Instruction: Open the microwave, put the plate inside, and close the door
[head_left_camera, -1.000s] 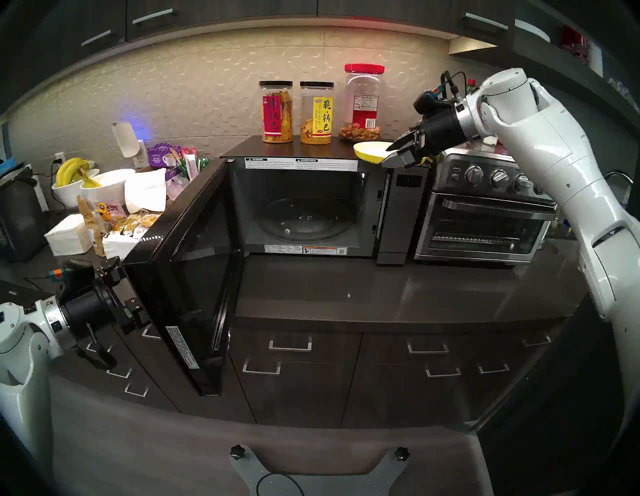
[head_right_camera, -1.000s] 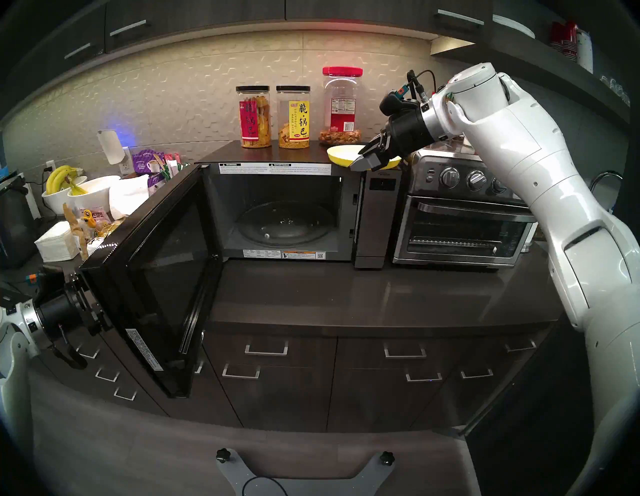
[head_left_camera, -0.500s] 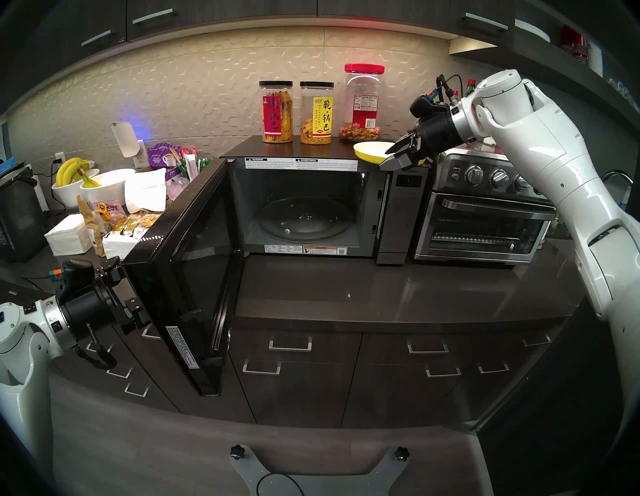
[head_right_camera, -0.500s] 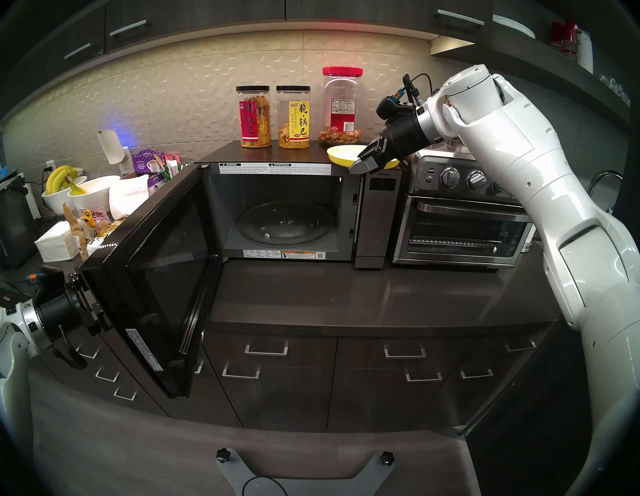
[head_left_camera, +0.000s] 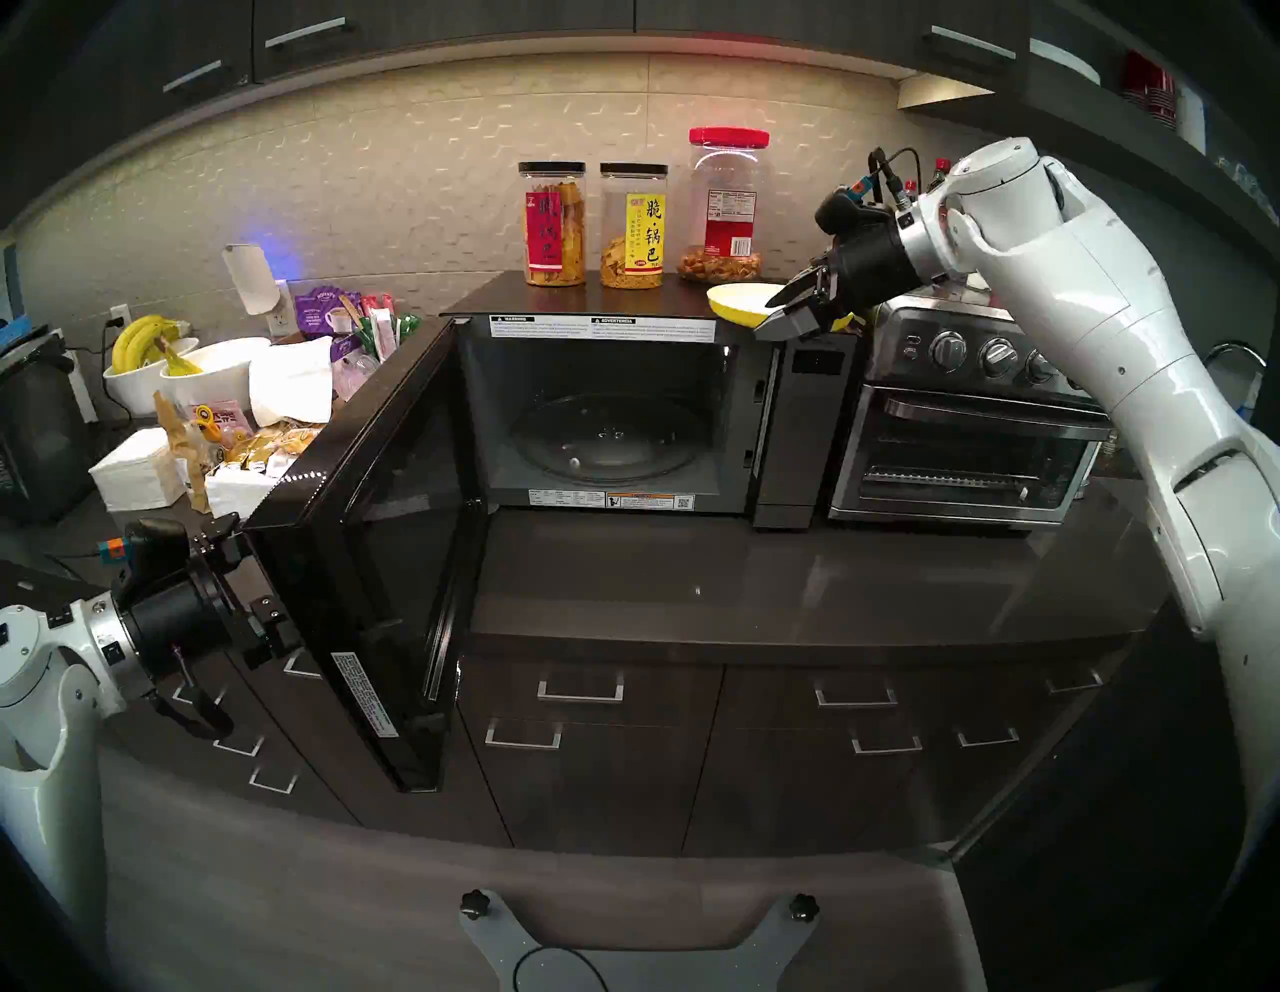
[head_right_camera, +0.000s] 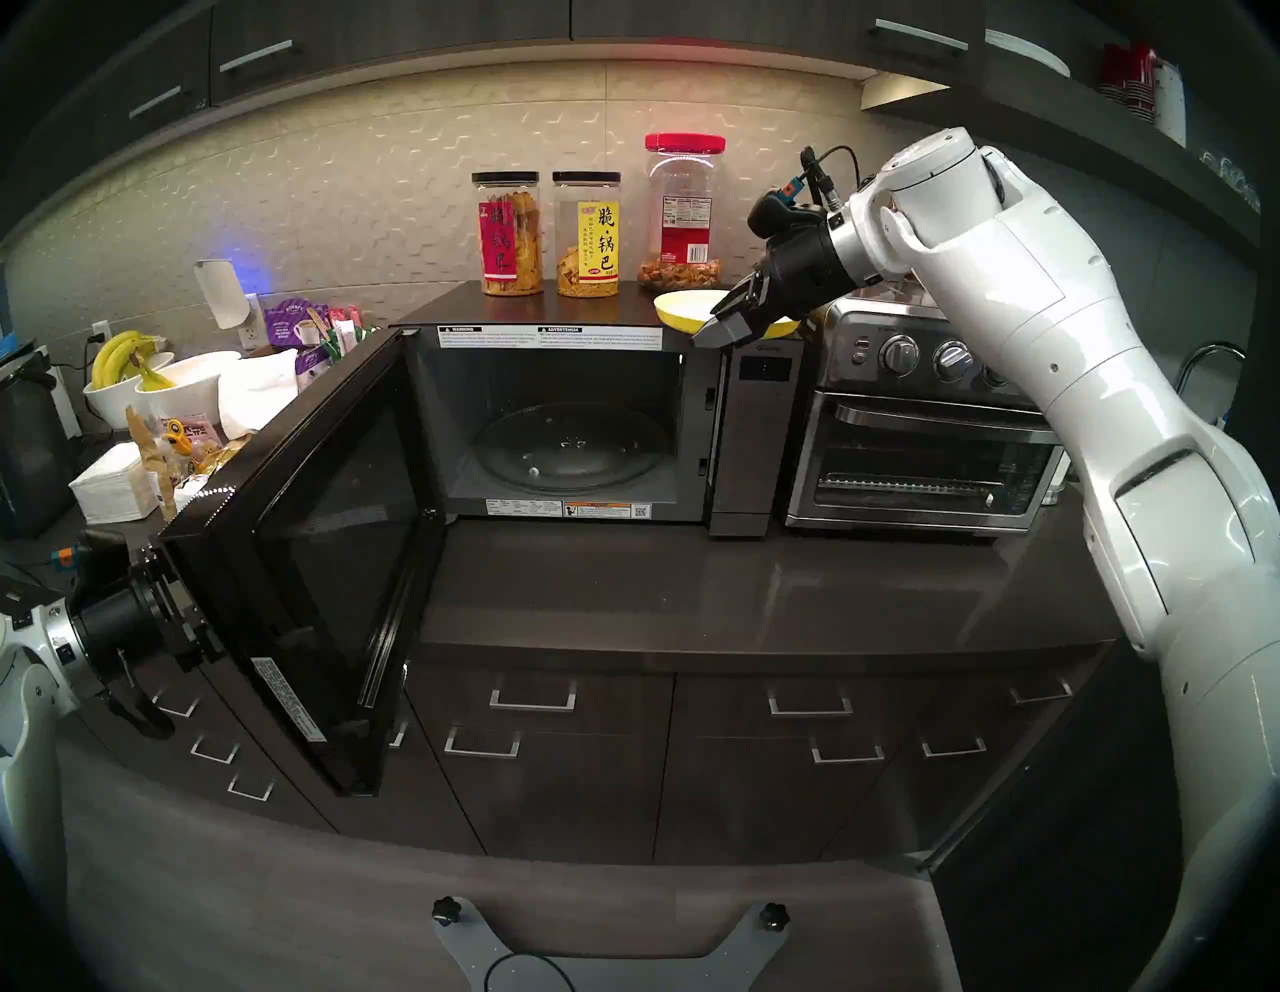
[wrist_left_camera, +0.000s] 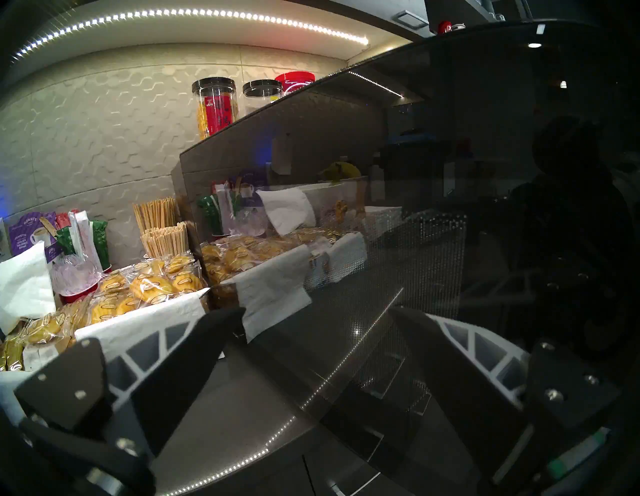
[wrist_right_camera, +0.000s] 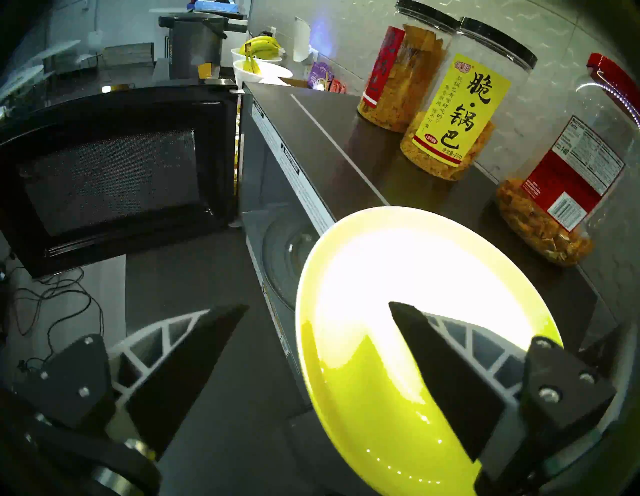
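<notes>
The yellow plate (head_left_camera: 740, 303) sits on top of the Panasonic microwave (head_left_camera: 623, 415) at its front right corner, its rim jutting past the front edge, just in front of the red-lidded jar (head_left_camera: 727, 201). The right gripper (head_left_camera: 779, 313) straddles the plate's near rim with its jaws spread wide, one finger above the yellow inner face and the other below and in front of the edge, nothing clamped. The door (head_left_camera: 374, 554) stands swung fully open to the left over the countertop's front edge, baring the glass turntable (head_left_camera: 609, 440), and the left gripper (wrist_left_camera: 317, 313) sits at the door's outer glass with its fingers well apart, holding nothing.
</notes>
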